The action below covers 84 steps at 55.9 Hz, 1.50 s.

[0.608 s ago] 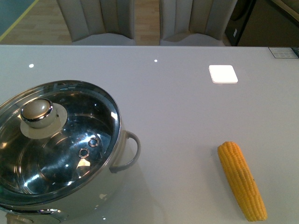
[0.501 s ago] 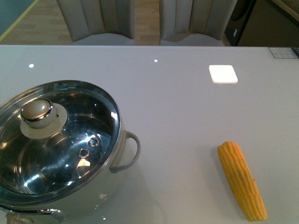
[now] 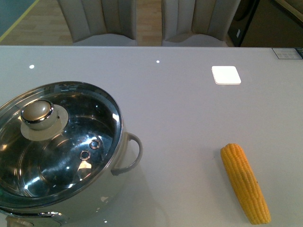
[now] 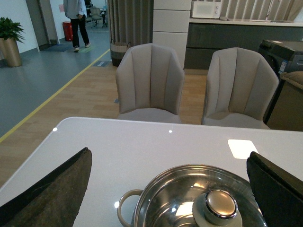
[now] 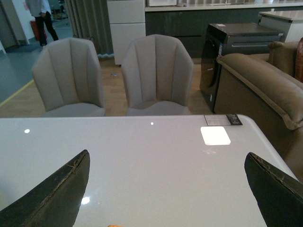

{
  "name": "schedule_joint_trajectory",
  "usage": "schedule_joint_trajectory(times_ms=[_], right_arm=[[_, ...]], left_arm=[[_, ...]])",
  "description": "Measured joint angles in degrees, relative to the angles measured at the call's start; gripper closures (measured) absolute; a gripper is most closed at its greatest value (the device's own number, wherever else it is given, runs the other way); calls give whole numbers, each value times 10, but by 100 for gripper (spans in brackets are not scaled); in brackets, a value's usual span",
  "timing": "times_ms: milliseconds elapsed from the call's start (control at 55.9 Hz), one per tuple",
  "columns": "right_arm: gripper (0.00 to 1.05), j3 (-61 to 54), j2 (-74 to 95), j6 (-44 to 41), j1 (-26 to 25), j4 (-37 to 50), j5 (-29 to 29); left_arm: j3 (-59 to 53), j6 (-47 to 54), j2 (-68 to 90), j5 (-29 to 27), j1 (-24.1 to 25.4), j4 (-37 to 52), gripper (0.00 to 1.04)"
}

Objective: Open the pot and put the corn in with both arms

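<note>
Now: nothing done yet
Pot (image 3: 92, 204): lid (image 3: 61, 156) on
Corn (image 3: 245, 182): on worktop (image 3: 189, 104), well apart
Left fingers (image 4: 47, 189), right fingers (image 5: 52, 189): spread, empty

The pot (image 3: 94, 196) runs off the front view's left and bottom edges, and the left wrist view cuts off its near half. The right wrist view catches only a sliver of the corn (image 5: 111, 225). The label (image 3: 287, 53) at the table's (image 3: 189, 109) far right corner is clipped, its print unreadable.
</note>
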Motion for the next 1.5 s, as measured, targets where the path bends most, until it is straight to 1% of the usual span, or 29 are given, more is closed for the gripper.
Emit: schedule_joint_trajectory(times_ms=[18, 36, 54, 72, 89, 107, 161, 215, 286, 376, 519, 769, 912, 1002, 1270, 1503], right_arm=[[9, 0, 0, 0, 0, 0, 0], [9, 0, 0, 0, 0, 0, 0], [9, 0, 0, 0, 0, 0, 0], [9, 0, 0, 0, 0, 0, 0], [9, 0, 0, 0, 0, 0, 0], [9, 0, 0, 0, 0, 0, 0], [9, 0, -1, 0, 0, 0, 0], [9, 0, -1, 0, 0, 0, 0], [9, 0, -1, 0, 0, 0, -1], [9, 0, -1, 0, 0, 0, 0], [9, 0, -1, 0, 0, 0, 0], [9, 0, -1, 0, 0, 0, 0], [9, 0, -1, 0, 0, 0, 0], [9, 0, -1, 0, 0, 0, 0], [9, 0, -1, 0, 0, 0, 0], [9, 0, -1, 0, 0, 0, 0]], left_arm=[[0, -2, 1, -4, 0, -1, 7], [6, -9, 9, -30, -7, -20, 7], [20, -24, 24, -69, -20, -56, 7], [28, -28, 34, -79, -28, -76, 7], [43, -44, 58, -128, -41, -112, 7], [57, -59, 83, -163, -54, -144, 7], [79, -79, 130, -215, -71, -201, 7], [85, -89, 155, -230, -78, -219, 7], [98, -99, 191, -225, -85, -216, 7], [121, -98, 246, -217, -92, -164, 7], [149, -89, 368, -216, -109, -39, 7], [181, -100, 684, -236, -174, 246, 7], [196, -110, 774, -230, -200, 322, 7], [197, -118, 825, -223, -207, 372, 7], [198, -133, 971, -211, -206, 520, 7], [204, -145, 1053, -214, -208, 592, 7]])
